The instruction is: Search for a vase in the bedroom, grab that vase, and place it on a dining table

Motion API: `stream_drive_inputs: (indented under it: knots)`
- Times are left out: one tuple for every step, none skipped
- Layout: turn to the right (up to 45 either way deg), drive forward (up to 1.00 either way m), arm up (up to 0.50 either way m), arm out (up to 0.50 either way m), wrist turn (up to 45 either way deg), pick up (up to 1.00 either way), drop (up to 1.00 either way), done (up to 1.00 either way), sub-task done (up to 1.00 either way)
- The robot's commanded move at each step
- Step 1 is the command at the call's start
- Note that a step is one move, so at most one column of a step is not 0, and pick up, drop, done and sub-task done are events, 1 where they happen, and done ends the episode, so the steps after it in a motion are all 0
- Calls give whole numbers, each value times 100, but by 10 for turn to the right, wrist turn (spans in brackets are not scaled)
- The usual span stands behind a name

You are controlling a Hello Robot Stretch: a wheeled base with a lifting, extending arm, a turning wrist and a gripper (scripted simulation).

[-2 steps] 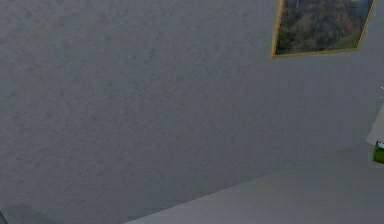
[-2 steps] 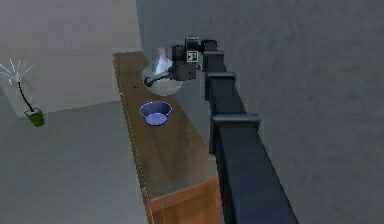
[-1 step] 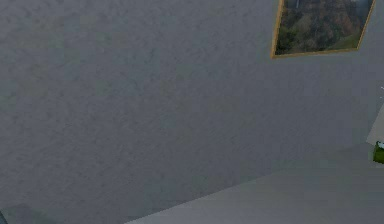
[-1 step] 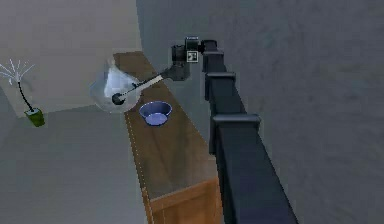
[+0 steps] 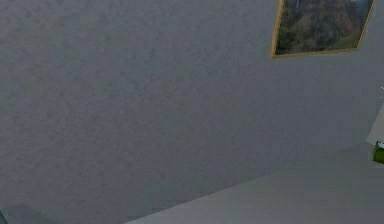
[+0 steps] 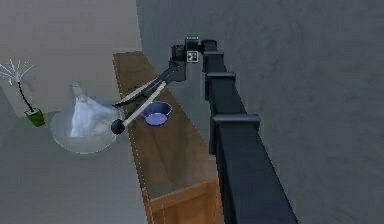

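The gripper reaches over a long wooden sideboard. Its fingers end just beside a clear, wide-bottomed vase to the left. I cannot tell whether they touch it, or whether the gripper holds anything. A blue bowl lies on the wood near the fingers. A small potted plant stands farther left. Ahead, a framed picture on the grey wall is cut off at the top.

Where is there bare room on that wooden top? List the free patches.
Free: the wooden top from the blue bowl down to the top's near edge, beside the dark arm. Also its far end by the wall. Crowded: around the bowl, where the fingers and a clear glass vessel sit close.
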Motion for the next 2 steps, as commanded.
stream_drive_inputs:
  knots:
    - [0, 0, 0, 0, -120, 0, 0, 0, 0]
    - [0, 0, 0, -46, 0, 0, 0, 0, 0]
